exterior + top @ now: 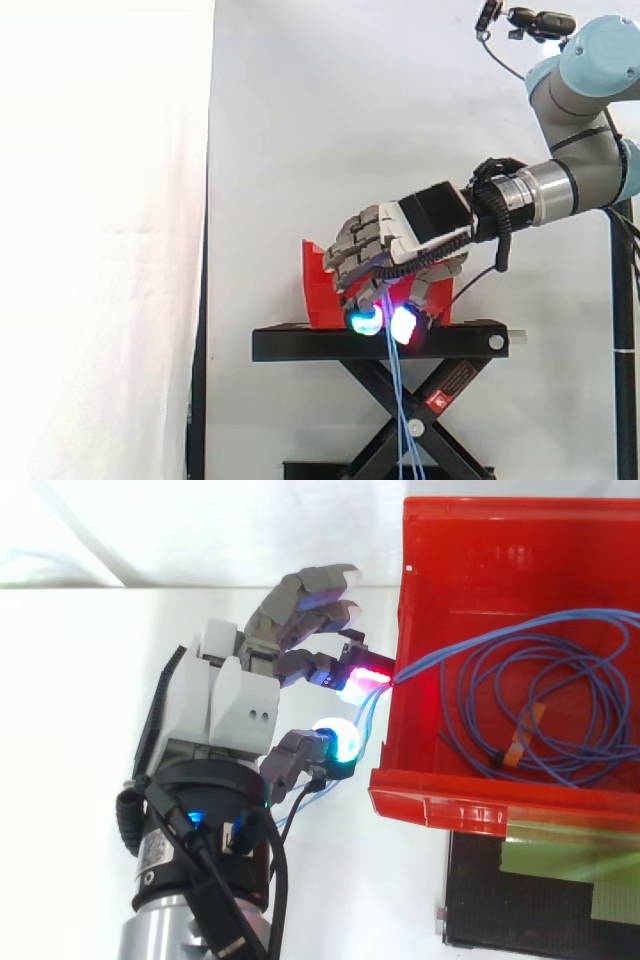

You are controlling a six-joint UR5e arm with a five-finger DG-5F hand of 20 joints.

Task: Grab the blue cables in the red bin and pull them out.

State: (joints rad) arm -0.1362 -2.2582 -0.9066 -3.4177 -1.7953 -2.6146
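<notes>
Several blue cables (pixel 420 666) lie coiled on the floor of the red bin (pixel 480 570), and some strands pass over 1 wall of the bin to the hand (pixel 235 700) just outside it. The hand is closed on these strands, which are pinched between a red-glowing fingertip (pixel 362 680) and the cyan-glowing thumb (pixel 340 742). From the side, the cables hang from the fingers down past the black stand (pixel 300 342) that carries the bin. Behind is a white curtain (pixel 100 200).
</notes>
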